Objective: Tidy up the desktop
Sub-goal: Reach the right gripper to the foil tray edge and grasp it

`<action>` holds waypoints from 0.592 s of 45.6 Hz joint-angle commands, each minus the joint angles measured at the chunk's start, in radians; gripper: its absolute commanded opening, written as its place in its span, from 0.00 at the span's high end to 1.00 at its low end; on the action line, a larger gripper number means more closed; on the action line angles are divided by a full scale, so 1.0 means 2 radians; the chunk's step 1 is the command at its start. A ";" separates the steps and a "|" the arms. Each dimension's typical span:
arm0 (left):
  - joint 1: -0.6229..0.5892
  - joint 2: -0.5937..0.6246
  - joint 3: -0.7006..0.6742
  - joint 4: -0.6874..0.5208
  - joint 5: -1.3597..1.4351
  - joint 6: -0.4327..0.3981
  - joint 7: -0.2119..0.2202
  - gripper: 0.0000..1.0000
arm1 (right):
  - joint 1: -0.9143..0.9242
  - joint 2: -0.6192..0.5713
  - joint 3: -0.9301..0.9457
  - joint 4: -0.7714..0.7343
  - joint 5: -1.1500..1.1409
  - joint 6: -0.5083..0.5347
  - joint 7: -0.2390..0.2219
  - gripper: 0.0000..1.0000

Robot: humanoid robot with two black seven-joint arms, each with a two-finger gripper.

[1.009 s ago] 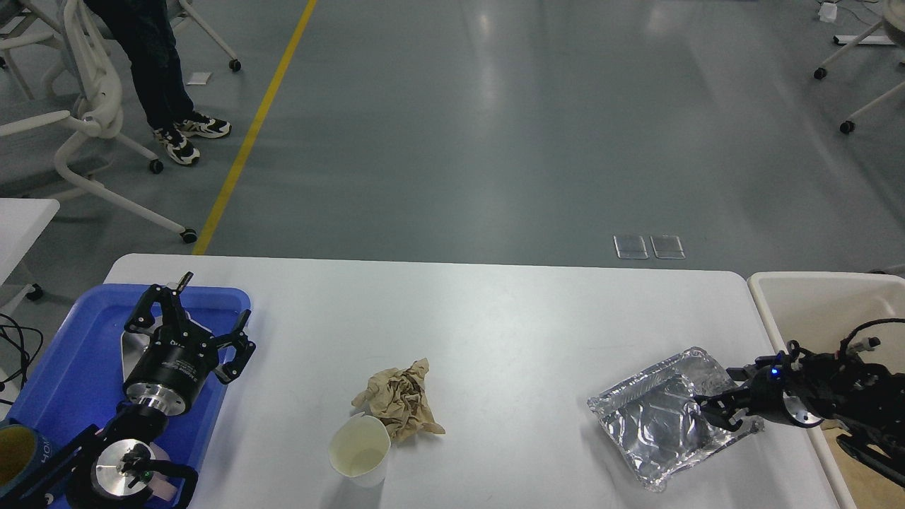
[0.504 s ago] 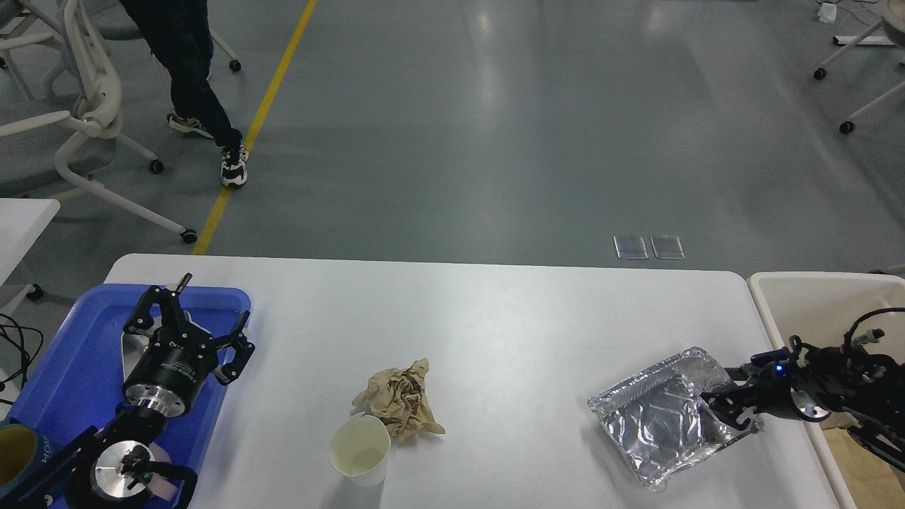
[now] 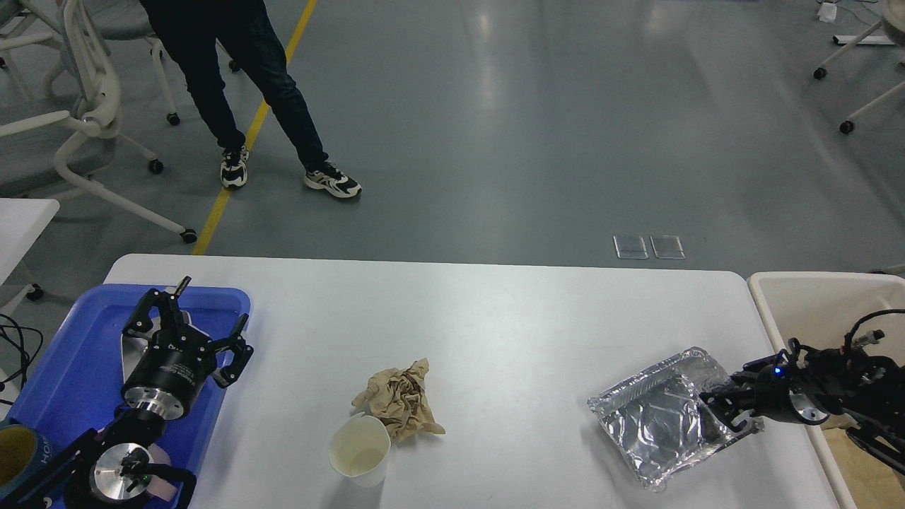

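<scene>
The white desktop (image 3: pixel 495 318) fills the lower half of the head view. On it lie a crumpled brown paper (image 3: pixel 399 403), a white paper cup (image 3: pixel 360 449) right in front of the paper, and a crinkled foil tray (image 3: pixel 650 424) at the right. My right gripper (image 3: pixel 721 411) is at the foil tray's right rim, with its fingers apart above and below the rim. My left gripper (image 3: pixel 203 317) is open and empty, hovering over the blue plastic tray (image 3: pixel 71 367) at the desktop's left end.
A beige bin (image 3: pixel 813 304) stands off the desktop's right end. A dark mug with a yellow inside (image 3: pixel 14 452) sits at the blue tray's near corner. A smaller white table's corner (image 3: pixel 21 219) shows at the left. A person (image 3: pixel 233 71) walks on the floor beyond, near wheeled chairs (image 3: pixel 85 106).
My right gripper has closed a little at the foil tray's rim; the tray stayed put. The person has stepped right. The left arm barely moved.
</scene>
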 commanded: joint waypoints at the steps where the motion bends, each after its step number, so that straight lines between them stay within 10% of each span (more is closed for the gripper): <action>1: 0.000 -0.001 0.001 0.000 0.001 0.000 0.000 0.04 | 0.000 0.001 0.000 0.000 0.004 0.005 0.000 0.85; 2: 0.000 -0.001 0.001 0.000 0.001 0.000 -0.001 0.04 | 0.001 0.001 0.001 -0.005 0.006 0.008 0.000 1.00; 16: -0.001 -0.001 0.002 0.002 0.001 0.000 0.000 0.04 | 0.004 0.001 -0.042 -0.013 0.091 0.035 0.011 1.00; 27: -0.001 0.001 0.002 0.002 0.001 0.001 0.002 0.04 | 0.040 -0.008 -0.045 -0.009 0.198 0.050 0.076 1.00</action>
